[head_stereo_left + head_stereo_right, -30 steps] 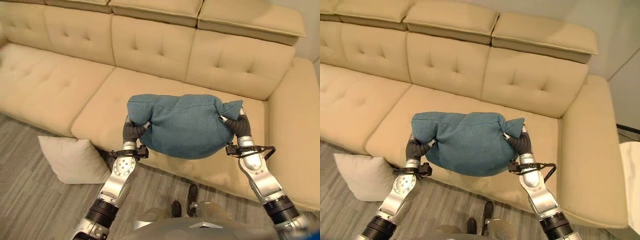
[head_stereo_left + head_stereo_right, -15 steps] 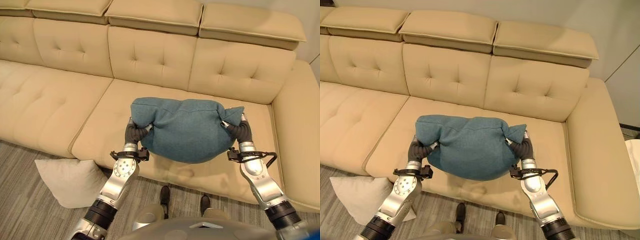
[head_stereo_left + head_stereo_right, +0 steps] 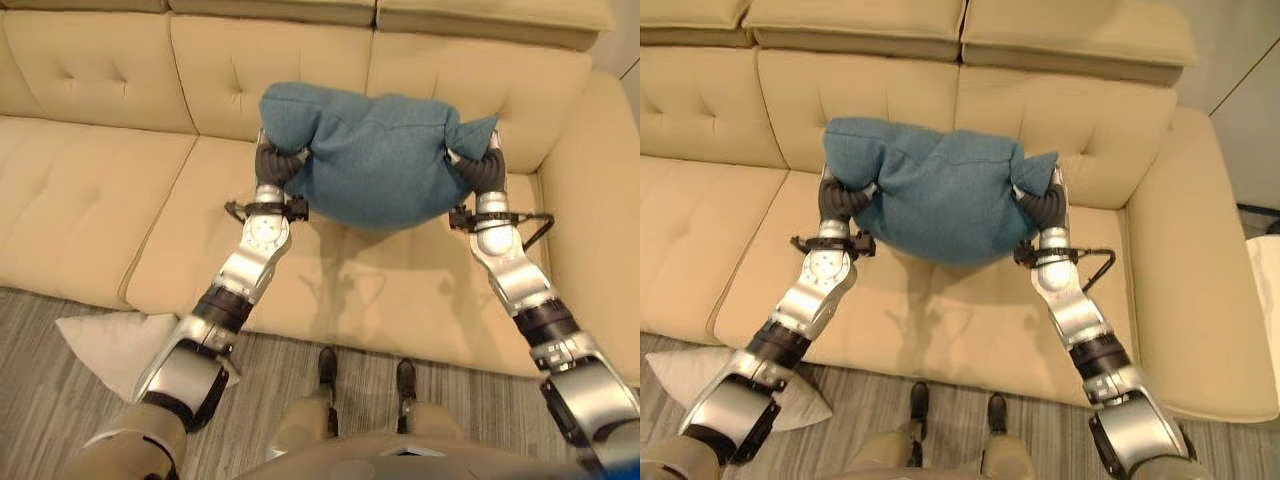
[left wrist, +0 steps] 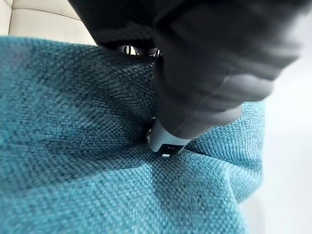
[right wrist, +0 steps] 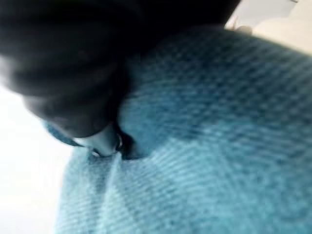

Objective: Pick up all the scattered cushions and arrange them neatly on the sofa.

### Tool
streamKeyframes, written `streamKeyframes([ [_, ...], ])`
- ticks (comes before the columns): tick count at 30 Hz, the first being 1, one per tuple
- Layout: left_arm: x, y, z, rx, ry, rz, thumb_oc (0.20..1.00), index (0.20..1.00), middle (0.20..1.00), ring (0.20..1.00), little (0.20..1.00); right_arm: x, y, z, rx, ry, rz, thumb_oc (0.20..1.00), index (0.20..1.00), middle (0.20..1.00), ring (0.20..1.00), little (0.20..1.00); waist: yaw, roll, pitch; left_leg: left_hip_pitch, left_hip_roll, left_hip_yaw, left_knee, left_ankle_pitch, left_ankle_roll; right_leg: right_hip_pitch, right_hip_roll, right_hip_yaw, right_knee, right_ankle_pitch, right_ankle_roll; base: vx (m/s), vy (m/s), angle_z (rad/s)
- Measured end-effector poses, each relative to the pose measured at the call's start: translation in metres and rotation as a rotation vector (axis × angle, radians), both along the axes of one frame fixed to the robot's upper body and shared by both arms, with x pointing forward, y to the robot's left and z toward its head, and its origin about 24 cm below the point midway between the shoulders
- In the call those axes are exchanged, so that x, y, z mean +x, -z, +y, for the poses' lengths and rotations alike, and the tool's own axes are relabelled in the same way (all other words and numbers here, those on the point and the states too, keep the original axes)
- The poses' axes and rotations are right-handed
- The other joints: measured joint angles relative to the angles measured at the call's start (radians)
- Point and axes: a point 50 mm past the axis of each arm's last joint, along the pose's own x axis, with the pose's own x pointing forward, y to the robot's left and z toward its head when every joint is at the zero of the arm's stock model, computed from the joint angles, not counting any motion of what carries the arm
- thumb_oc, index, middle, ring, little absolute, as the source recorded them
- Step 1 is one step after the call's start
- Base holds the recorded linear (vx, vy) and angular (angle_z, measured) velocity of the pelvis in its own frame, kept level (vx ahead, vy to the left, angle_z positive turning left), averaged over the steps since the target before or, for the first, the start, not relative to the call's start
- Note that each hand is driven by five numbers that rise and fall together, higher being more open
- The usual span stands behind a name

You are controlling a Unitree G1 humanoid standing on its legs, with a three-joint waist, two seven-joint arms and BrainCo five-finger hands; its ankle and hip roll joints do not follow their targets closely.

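A teal cushion hangs in the air between my two hands, above the right-hand seat of the beige sofa and close to its backrest. My left hand grips the cushion's left end and my right hand its right end, with the corners bunched over both. In the left wrist view a thumb digs into the teal cloth. The right wrist view likewise shows a fingertip sunk in a fold. A white cushion lies on the floor by the sofa's front, at my lower left.
The sofa seat left of the held cushion is bare, with a chaise arm at the right. A grey wood-look floor runs along the sofa front. A pale object sits at the far right edge.
Both arms have stretched forward, carrying the teal cushion from the seat's front edge up toward the backrest. The camera has tilted down and moved closer to the sofa.
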Motion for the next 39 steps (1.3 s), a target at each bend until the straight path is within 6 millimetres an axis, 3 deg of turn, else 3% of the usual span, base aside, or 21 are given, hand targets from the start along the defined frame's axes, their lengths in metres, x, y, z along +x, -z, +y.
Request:
streamKeyframes([
  [3, 0.015, -0.018, 0.004, 0.038, -0.062, -0.018, 0.2, 0.2, 0.2, 0.2, 0.2, 0.016, -0.02, 0.004, -0.034, 0.018, -0.023, 0.2, 0.2, 0.2, 0.2, 0.2, -0.002, 0.005, 0.002, -0.064, 0.008, -0.001, 0.0, 0.011, -0.009, -0.067, 0.008, -0.001, 0.0, 0.012, -0.01, -0.07, 0.01, -0.03],
  [6, 0.017, -0.027, 0.009, 0.044, -0.077, -0.037, 0.2, 0.2, 0.2, 0.2, 0.2, 0.019, -0.037, 0.004, -0.076, 0.023, -0.067, 0.2, 0.2, 0.2, 0.2, 0.2, 0.005, 0.005, 0.002, -0.106, 0.013, 0.004, 0.0, 0.014, -0.011, -0.112, 0.013, 0.006, 0.0, 0.017, -0.011, -0.04, 0.012, -0.07],
  [12, 0.028, -0.047, 0.001, 0.078, -0.091, -0.066, 0.2, 0.2, 0.2, 0.2, 0.2, 0.033, -0.07, -0.001, -0.108, 0.09, -0.133, 0.2, 0.2, 0.2, 0.2, 0.2, 0.0, 0.001, 0.005, -0.17, 0.015, 0.003, 0.0, 0.015, -0.011, -0.176, 0.014, 0.006, 0.001, 0.017, -0.011, -0.02, 0.002, -0.01],
  [18, 0.028, -0.047, -0.005, 0.041, -0.073, -0.062, 0.2, 0.2, 0.2, 0.2, 0.2, 0.032, -0.07, 0.005, -0.105, 0.09, -0.144, 0.2, 0.2, 0.2, 0.2, 0.2, -0.026, -0.028, 0.023, -0.171, 0.015, 0.003, 0.0, 0.015, -0.011, -0.179, 0.014, 0.005, 0.001, 0.016, -0.009, 0.0, -0.001, -0.01],
  [24, 0.028, -0.047, 0.004, 0.077, -0.091, -0.063, 0.2, 0.2, 0.2, 0.2, 0.2, 0.032, -0.056, 0.009, -0.086, 0.073, -0.104, 0.2, 0.2, 0.2, 0.2, 0.2, -0.036, -0.03, 0.024, -0.176, 0.016, 0.009, 0.0, 0.015, -0.011, -0.191, 0.013, 0.011, 0.001, 0.016, -0.01, -0.01, 0.0, -0.05],
  [25, 0.028, -0.047, 0.007, 0.096, -0.092, -0.063, 0.865, 0.865, 0.865, 0.865, 0.865, 0.032, -0.054, 0.013, -0.074, 0.062, -0.097, 0.2, 0.2, 0.2, 0.2, 0.2, -0.045, -0.03, 0.024, -0.18, 0.016, 0.01, 0.0, 0.015, -0.011, -0.197, 0.014, 0.012, 0.001, 0.016, -0.01, 0.0, -0.005, -0.07],
  [26, 0.028, -0.048, 0.009, 0.097, -0.09, -0.07, 1.0, 1.0, 1.0, 1.0, 1.0, 0.032, -0.053, 0.013, -0.069, 0.062, -0.095, 0.504, 0.504, 0.504, 0.504, 0.504, -0.046, -0.03, 0.024, -0.186, 0.016, 0.01, 0.0, 0.015, -0.011, -0.204, 0.014, 0.013, 0.001, 0.018, -0.01, 0.0, -0.018, -0.07],
  [27, 0.028, -0.049, 0.009, 0.097, -0.086, -0.074, 1.0, 1.0, 1.0, 1.0, 1.0, 0.032, -0.053, 0.013, -0.07, 0.062, -0.094, 0.868, 0.868, 0.868, 0.868, 0.868, -0.046, -0.03, 0.023, -0.194, 0.017, 0.011, 0.0, 0.015, -0.011, -0.214, 0.015, 0.015, 0.001, 0.02, -0.008, -0.02, -0.019, -0.05],
  [28, 0.029, -0.048, 0.011, 0.105, -0.089, -0.074, 1.0, 1.0, 1.0, 1.0, 1.0, 0.033, -0.051, 0.011, -0.073, 0.068, -0.087, 1.0, 1.0, 1.0, 1.0, 1.0, -0.045, -0.031, 0.022, -0.204, 0.018, 0.011, 0.0, 0.015, -0.011, -0.224, 0.015, 0.015, 0.001, 0.023, -0.009, 0.0, 0.0, 0.0],
  [30, 0.033, -0.049, 0.011, 0.139, -0.09, -0.071, 1.0, 1.0, 1.0, 1.0, 1.0, 0.036, -0.053, 0.01, -0.095, 0.083, -0.085, 1.0, 1.0, 1.0, 1.0, 1.0, -0.044, -0.03, 0.021, -0.215, 0.017, 0.011, 0.0, 0.017, -0.013, -0.235, 0.014, 0.016, 0.001, 0.027, -0.009, -0.01, -0.005, -0.02],
  [33, 0.045, -0.093, 0.034, 0.2, -0.191, -0.124, 1.0, 1.0, 1.0, 1.0, 1.0, 0.045, -0.096, 0.006, -0.22, 0.173, -0.193, 1.0, 1.0, 1.0, 1.0, 1.0, -0.041, -0.029, 0.019, -0.24, 0.018, 0.009, 0.0, 0.027, -0.026, -0.262, 0.015, 0.019, 0.001, 0.036, -0.011, 0.0, -0.007, -0.03],
  [37, 0.052, -0.092, 0.023, 0.18, -0.265, -0.097, 1.0, 1.0, 1.0, 1.0, 1.0, 0.057, -0.114, -0.011, -0.387, 0.404, -0.201, 1.0, 1.0, 1.0, 1.0, 1.0, -0.02, -0.029, 0.019, -0.242, 0.017, 0.006, 0.005, 0.029, -0.024, -0.261, 0.013, 0.017, 0.002, 0.036, -0.011, -0.01, -0.005, 0.01],
  [39, 0.055, -0.111, 0.023, 0.23, -0.315, -0.119, 1.0, 1.0, 1.0, 1.0, 1.0, 0.06, -0.137, -0.024, -0.467, 0.519, -0.2, 1.0, 1.0, 1.0, 1.0, 1.0, -0.018, -0.029, 0.019, -0.242, 0.017, 0.004, 0.007, 0.029, -0.025, -0.258, 0.014, 0.013, 0.002, 0.036, -0.011, 0.01, -0.014, 0.04],
])
